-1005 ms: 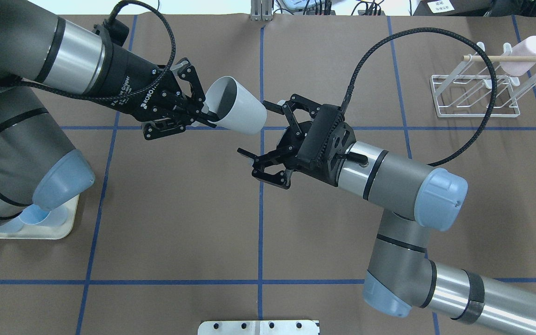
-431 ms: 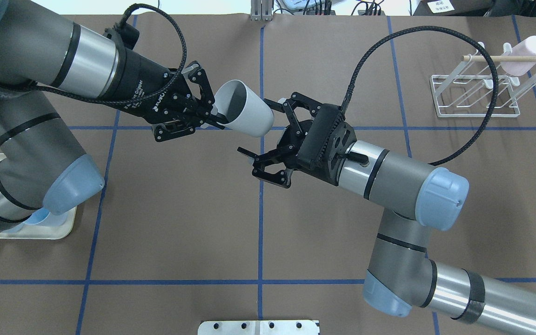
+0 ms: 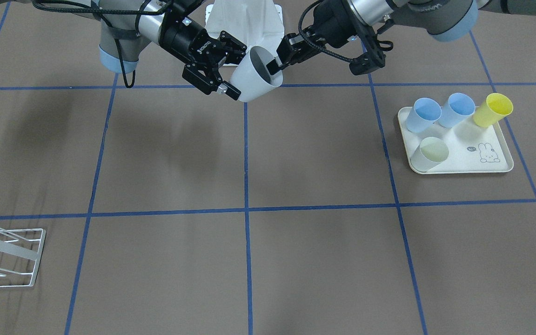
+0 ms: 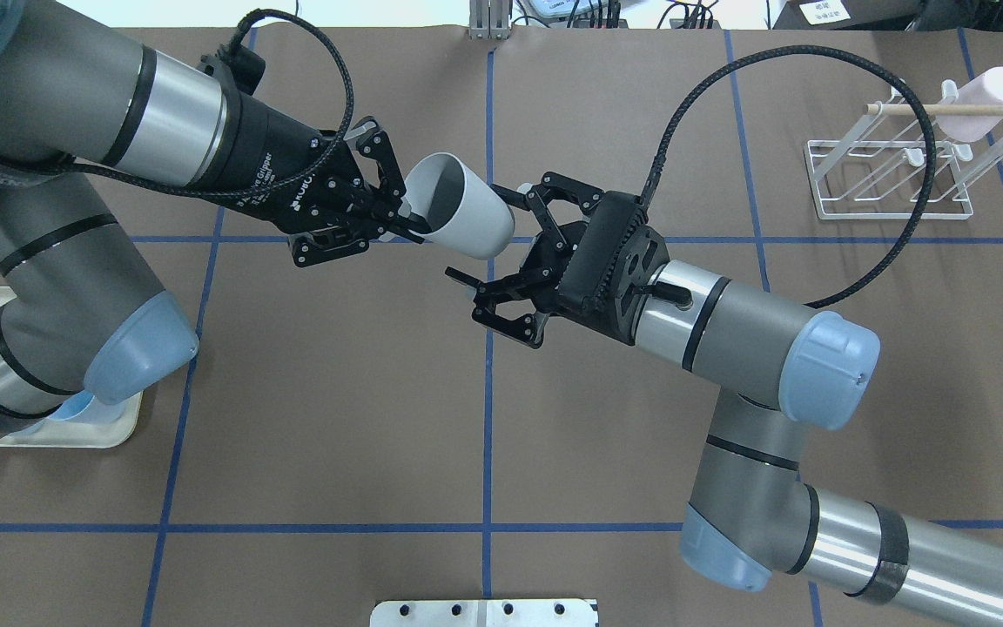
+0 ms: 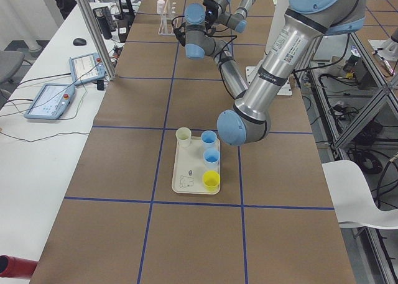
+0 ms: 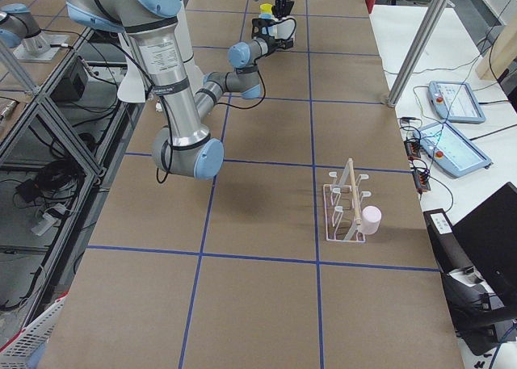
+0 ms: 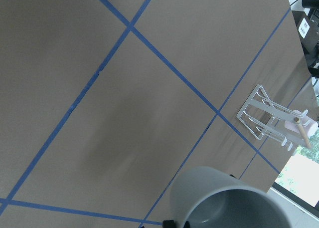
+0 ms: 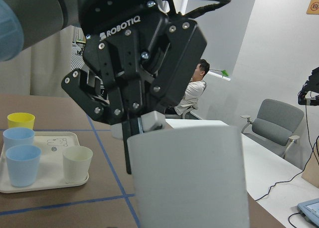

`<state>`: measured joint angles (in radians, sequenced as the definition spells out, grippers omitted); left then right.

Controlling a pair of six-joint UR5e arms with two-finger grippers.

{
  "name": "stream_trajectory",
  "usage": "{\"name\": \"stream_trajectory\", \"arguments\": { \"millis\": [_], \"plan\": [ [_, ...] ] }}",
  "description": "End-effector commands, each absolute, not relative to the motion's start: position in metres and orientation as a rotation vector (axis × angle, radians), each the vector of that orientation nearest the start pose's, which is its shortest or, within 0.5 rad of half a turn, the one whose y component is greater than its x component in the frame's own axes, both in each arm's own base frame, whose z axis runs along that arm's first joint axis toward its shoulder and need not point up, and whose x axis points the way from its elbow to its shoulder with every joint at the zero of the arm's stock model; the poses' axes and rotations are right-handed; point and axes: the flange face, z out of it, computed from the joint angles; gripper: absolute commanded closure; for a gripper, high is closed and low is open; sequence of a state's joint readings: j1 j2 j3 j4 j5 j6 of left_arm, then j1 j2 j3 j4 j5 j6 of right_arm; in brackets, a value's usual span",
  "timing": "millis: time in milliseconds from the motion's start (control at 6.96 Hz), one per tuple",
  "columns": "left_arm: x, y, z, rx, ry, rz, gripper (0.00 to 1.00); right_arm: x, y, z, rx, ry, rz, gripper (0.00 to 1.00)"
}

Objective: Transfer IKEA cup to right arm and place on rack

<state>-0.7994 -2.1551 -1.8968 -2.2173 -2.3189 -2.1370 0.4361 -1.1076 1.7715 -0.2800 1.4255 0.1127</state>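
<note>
1. The left gripper (image 4: 407, 226) is pinched tight on the rim of the white cup (image 4: 467, 213), with 1 finger inside the mouth and 1 outside. The cup is tilted in the air above the table, its base pointing away from this gripper.
2. The right gripper (image 4: 486, 233) is spread wide around the cup's base end and grips nothing. 1 fingertip sits just beside the base edge and the other stands apart from the cup.
3. Under both grippers the table (image 4: 336, 418) is a broad stretch of brown paper crossed by blue tape lines.
4. Well behind the left gripper lies a cream tray (image 3: 463, 160) with 4 upright cups: 2 blue cups (image 3: 424, 115), a yellow cup (image 3: 496, 109) and a pale cup (image 3: 431, 154).
5. Well behind the right gripper stands the rack (image 4: 893, 178), close to the table's edge, with a pink cup (image 4: 985, 97) on it. The black cable (image 4: 702, 94) loops across the rack's near end in the overhead view.
</note>
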Motion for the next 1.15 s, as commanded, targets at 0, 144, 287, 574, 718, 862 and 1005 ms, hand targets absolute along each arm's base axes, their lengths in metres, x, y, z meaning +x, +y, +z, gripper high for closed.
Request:
{"name": "stream_trajectory", "arguments": {
  "millis": [0, 144, 287, 574, 718, 862, 1005],
  "plan": [
    [0.334, -0.438, 0.102, -0.399, 1.541, -0.478, 0.01, -0.441, -0.369, 0.181, 1.648, -1.062, -0.538, 0.52],
    [0.329, -0.439, 0.102, -0.381, 1.546, -0.462, 0.00, -0.440, -0.371, 0.183, 1.642, -1.057, -0.538, 0.58],
    [0.324, -0.442, 0.105, -0.352, 1.547, -0.447, 0.00, -0.439, -0.374, 0.189, 1.615, -1.042, -0.541, 0.64],
    [0.320, -0.447, 0.126, -0.319, 1.522, -0.439, 0.00, -0.439, -0.391, 0.196, 1.539, -0.960, -0.559, 0.74],
    [0.315, -0.452, 0.143, -0.297, 1.504, -0.443, 0.00, -0.432, -0.404, 0.202, 1.498, -0.923, -0.547, 0.74],
    [0.309, -0.456, 0.169, -0.259, 1.475, -0.431, 0.00, -0.424, -0.414, 0.206, 1.448, -0.862, -0.557, 0.74],
    [0.302, -0.465, 0.193, -0.213, 1.441, -0.423, 0.00, -0.409, -0.420, 0.203, 1.370, -0.783, -0.577, 0.72]
  ]
}}
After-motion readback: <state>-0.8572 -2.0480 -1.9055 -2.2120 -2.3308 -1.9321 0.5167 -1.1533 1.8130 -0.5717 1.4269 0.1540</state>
